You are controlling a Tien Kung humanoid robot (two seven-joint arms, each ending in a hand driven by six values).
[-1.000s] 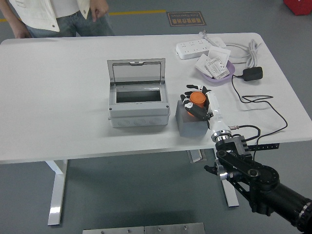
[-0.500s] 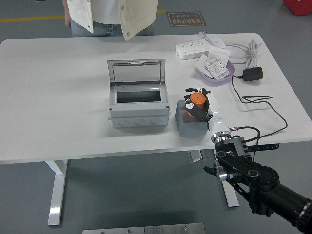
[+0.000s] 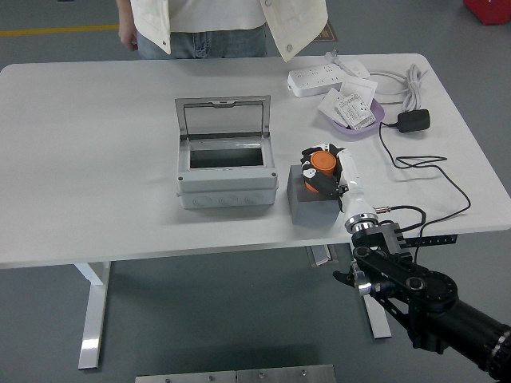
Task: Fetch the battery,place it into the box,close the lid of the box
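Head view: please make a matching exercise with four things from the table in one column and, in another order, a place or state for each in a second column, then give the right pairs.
Things:
1. box
2. battery
3. purple bowl
4. power strip

Places or states:
A. holds white packets
B. lid up, inside open
C. lies at the far edge of the table
D. gripped by the fingers of the right hand, above a grey block

Pairs: 1-B, 2-D, 3-A, 4-C
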